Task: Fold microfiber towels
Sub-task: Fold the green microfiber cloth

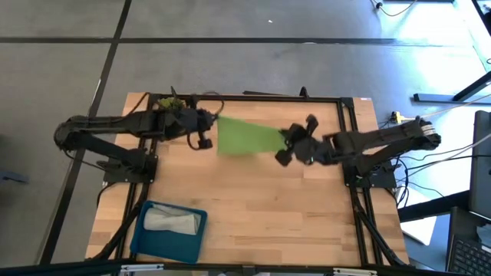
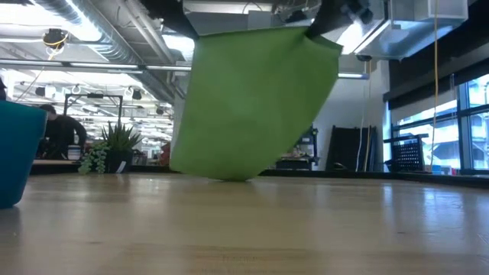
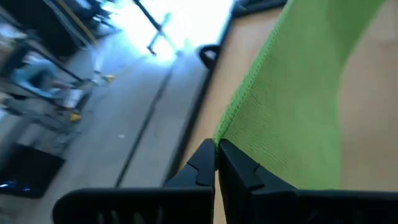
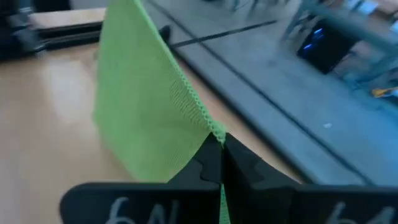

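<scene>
While both grippers hold it up, green towel [image 1: 247, 136] hangs over table [image 1: 261, 207] | left gripper [image 3: 216, 149] clamped on corner | right gripper [image 4: 222, 144] clamped on corner

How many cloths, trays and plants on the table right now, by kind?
Bright lime green microfiber towel, held up between the left claw and right claw: 1
Light grey cloth, lying in the tray: 1
Blue rectangular tray: 1
Small green plant sprig: 1
Total: 4
</scene>
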